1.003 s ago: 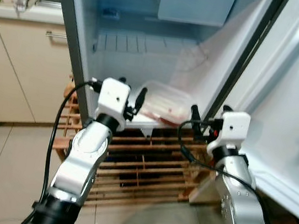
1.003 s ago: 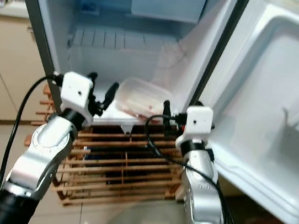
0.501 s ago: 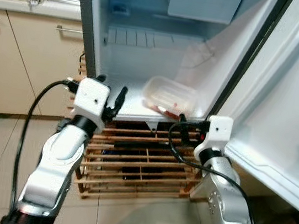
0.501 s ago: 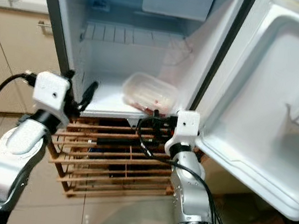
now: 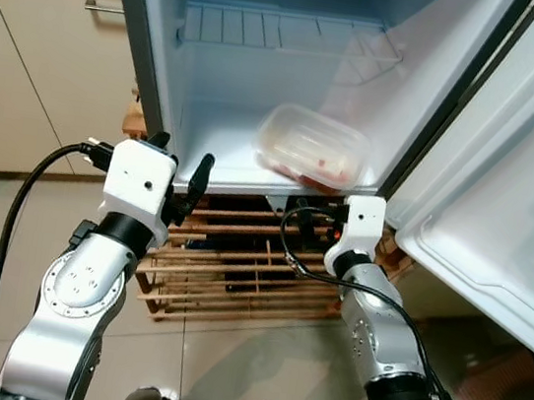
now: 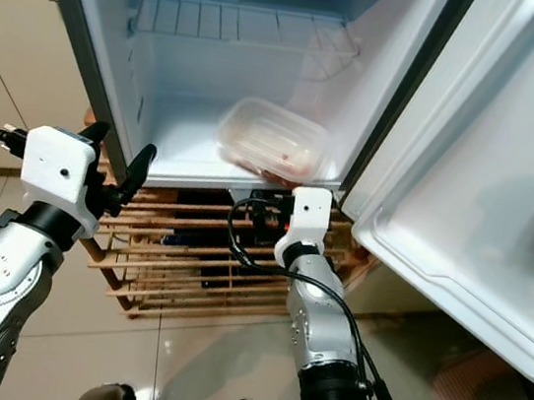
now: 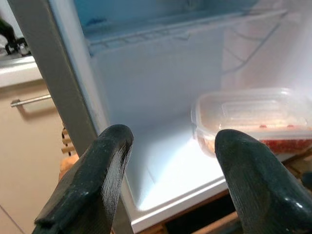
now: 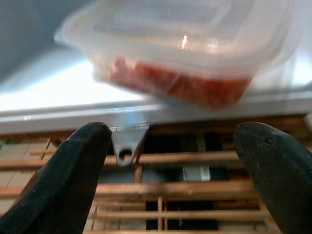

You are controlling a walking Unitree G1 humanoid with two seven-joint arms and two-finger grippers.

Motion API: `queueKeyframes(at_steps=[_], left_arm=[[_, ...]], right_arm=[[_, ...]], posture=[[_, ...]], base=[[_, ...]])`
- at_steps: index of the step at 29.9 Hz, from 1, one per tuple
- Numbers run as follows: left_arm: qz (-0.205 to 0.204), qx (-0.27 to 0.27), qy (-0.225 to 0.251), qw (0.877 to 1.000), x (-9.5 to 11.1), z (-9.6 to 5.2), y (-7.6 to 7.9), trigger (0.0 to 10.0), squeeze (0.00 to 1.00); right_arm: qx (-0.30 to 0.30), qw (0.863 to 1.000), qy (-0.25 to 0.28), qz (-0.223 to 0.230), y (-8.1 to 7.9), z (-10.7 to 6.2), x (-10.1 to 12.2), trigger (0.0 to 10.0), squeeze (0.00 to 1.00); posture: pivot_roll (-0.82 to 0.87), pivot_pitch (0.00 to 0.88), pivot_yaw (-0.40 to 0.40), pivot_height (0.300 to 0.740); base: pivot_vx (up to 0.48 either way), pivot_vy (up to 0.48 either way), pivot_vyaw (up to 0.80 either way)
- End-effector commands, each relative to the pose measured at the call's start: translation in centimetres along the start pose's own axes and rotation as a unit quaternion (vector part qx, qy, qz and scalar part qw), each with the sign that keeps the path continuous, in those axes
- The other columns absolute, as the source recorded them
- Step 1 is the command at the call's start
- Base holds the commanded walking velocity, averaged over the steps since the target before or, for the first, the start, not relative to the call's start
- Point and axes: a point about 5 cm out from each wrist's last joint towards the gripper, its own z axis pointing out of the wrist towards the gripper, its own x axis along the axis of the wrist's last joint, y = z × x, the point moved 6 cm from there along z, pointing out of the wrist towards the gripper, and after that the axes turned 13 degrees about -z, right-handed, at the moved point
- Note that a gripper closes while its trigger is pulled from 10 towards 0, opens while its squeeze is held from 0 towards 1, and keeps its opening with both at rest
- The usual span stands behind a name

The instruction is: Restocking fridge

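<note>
Fridge (image 5: pixel 265 70) stands open, door (image 5: pixel 507 194) swung to the robot's right. Clear plastic container (image 5: pixel 312 148) lies on the fridge floor, toward the right and close to the front lip, lid on, reddish food inside.

Left claw (image 5: pixel 179 173) hangs just outside the front left corner of the fridge, fingers (image 7: pixel 92 190) spread apart, empty. Right claw (image 8: pixel 170 165) sits low, under the fridge lip and just in front of the container, fingers (image 8: pixel 63 180) wide apart, holding nothing. Wooden slatted rack (image 5: pixel 236 275) beneath the fridge.

Handling, judged: container looks light, thin-walled and somewhat flexible; smooth sides probably slippery, though the wrist view is blurred. Best hold would be across the short sides just under the lid rim, squeezed gently so the lid does not pop.
</note>
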Motion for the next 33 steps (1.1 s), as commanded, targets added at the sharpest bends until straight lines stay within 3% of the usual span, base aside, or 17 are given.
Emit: queueKeyframes(at_steps=[1, 9, 13, 23, 28, 33], left_arm=[[0.000, -0.002, -0.003, 1.000, 0.2, -0.5, 0.1, 10.0, 0.00], [-0.001, 0.002, -0.013, 1.000, 0.8, -1.5, 0.1, 10.0, 0.00], [-0.003, 0.007, -0.018, 1.000, 0.9, -1.8, 0.1, 10.0, 0.00], [-0.011, 0.011, -0.031, 0.999, 0.6, -2.2, 0.4, 10.0, 0.00], [-0.012, 0.008, -0.038, 0.999, 0.5, -2.3, 0.5, 10.0, 0.00], [-0.012, 0.009, -0.043, 0.999, 0.3, -2.4, 0.5, 10.0, 0.00]], right_arm=[[-0.006, 1.000, -0.003, 0.001, 0.2, 0.1, -0.3, 10.0, 0.00], [-0.030, 0.999, 0.020, 0.000, 1.4, 1.4, 1.2, 10.0, 0.00], [-0.041, 0.997, 0.064, -0.017, 2.0, 2.3, 3.9, 10.0, 0.00], [-0.036, 0.994, 0.093, -0.034, 1.8, 3.8, 6.3, 10.0, 0.00], [-0.041, 0.990, 0.109, -0.079, 2.0, 4.7, 7.8, 10.0, 0.00], [-0.063, 0.980, 0.128, -0.137, 3.5, 5.0, 9.4, 10.0, 0.00]], posture=[[0.14, 0.270, -0.064, 0.740], [0.16, 0.319, -0.048, 0.740], [0.16, 0.327, -0.050, 0.740], [0.16, 0.340, -0.053, 0.740], [0.16, 0.352, -0.042, 0.740], [0.16, 0.357, -0.041, 0.740]], base=[[0.000, 0.000, 0.00], [0.000, 0.000, 0.00], [0.000, 0.000, 0.00], [0.000, 0.000, 0.00], [0.000, 0.000, 0.00], [0.000, 0.000, 0.00]])
